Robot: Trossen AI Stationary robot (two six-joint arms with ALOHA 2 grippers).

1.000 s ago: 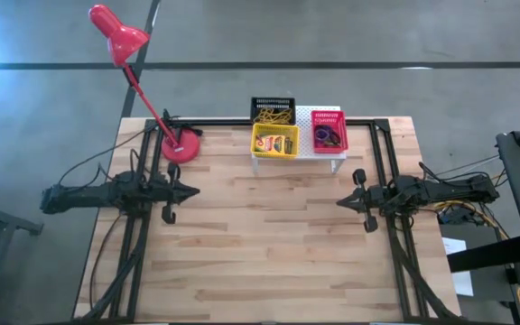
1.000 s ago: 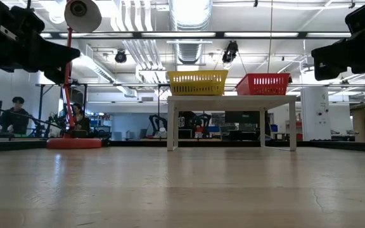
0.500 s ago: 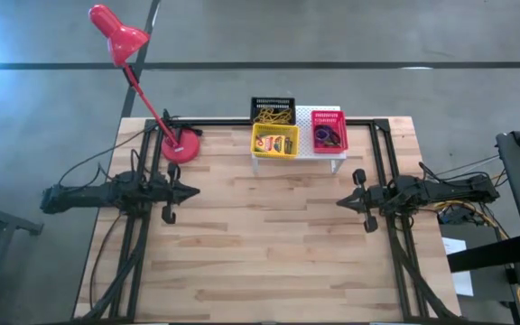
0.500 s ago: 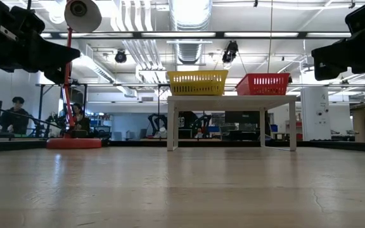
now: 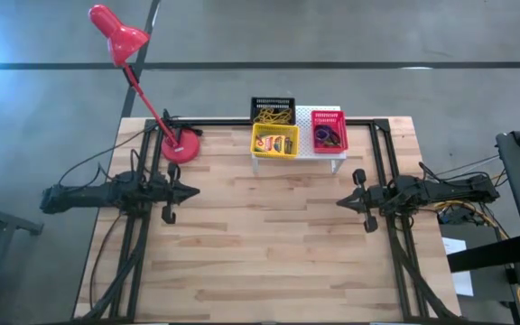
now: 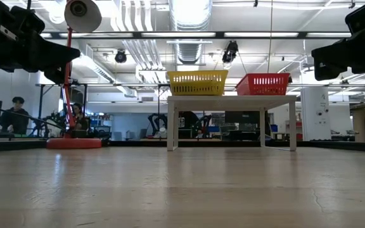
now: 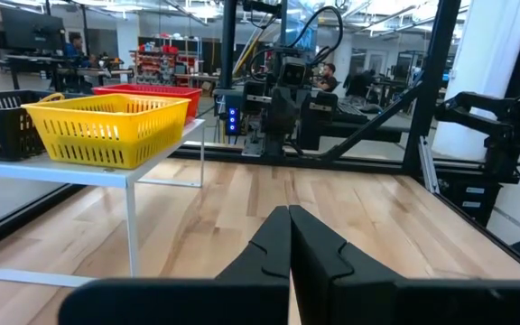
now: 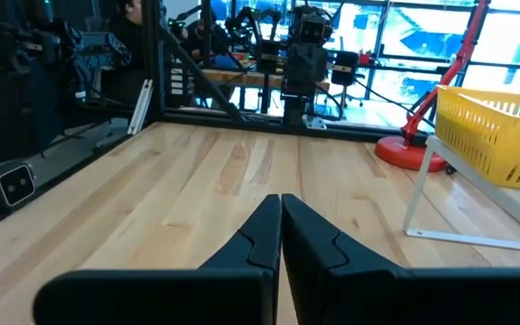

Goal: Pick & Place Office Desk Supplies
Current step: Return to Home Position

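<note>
On the wooden table (image 5: 269, 253), riser (image 5: 304, 117) with baskets (image 5: 274, 141).

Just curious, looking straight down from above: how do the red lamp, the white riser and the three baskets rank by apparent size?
1. red desk lamp, by reach
2. white perforated riser
3. yellow basket and pink-red basket: about alike
4. black basket, possibly partly hidden by the yellow one

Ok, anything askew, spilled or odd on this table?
Nothing stands out. The yellow basket, pink-red basket and black basket sit upright on the white riser, contents inside. The left gripper and right gripper hang at either side of the table, fingers shut.
</note>
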